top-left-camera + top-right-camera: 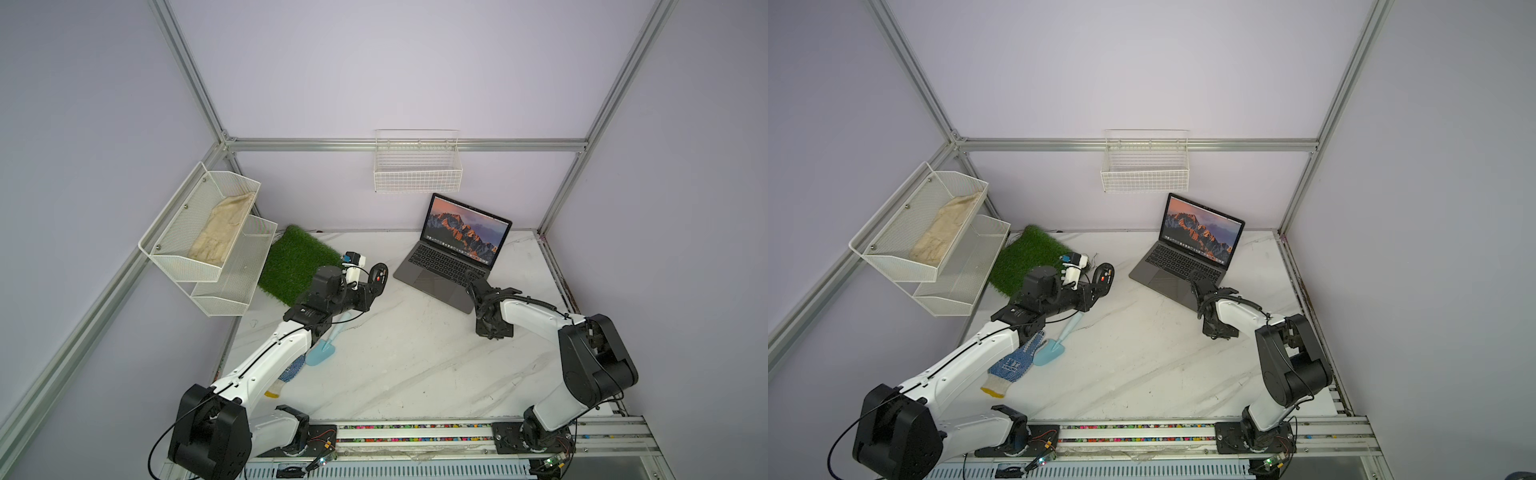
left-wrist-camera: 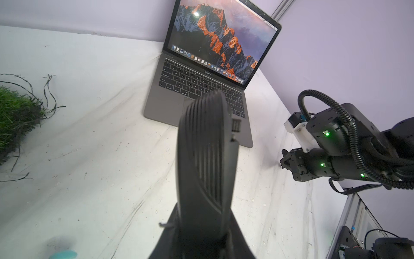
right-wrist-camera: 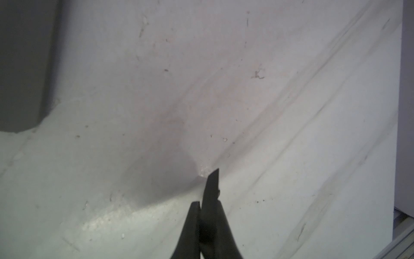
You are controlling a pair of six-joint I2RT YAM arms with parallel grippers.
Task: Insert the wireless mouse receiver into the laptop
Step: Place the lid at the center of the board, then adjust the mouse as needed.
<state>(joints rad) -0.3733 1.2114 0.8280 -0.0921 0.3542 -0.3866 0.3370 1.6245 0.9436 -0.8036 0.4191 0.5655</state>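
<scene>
R gripper is clenched on a thin dark piece, prob. the mouse's cover, which pokes out past my tips. The laptop is just beside this gripper, its front corner nearest. The receiver isn't in any port yet. L gripper grips the mouse, raised, well apart. Left to do: set the cover down, take the receiver from the mouse, align w/ a side port, push in.

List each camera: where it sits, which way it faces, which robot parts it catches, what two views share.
Top views: high above the front, looking down and back over the table; left arm and right arm show.
Left wrist: on the left arm, facing the laptop; left gripper shut on the mouse, right gripper beyond.
Right wrist: low, facing the table; only the shut right gripper.
Shared: laptop in both top views and left wrist view.
</scene>
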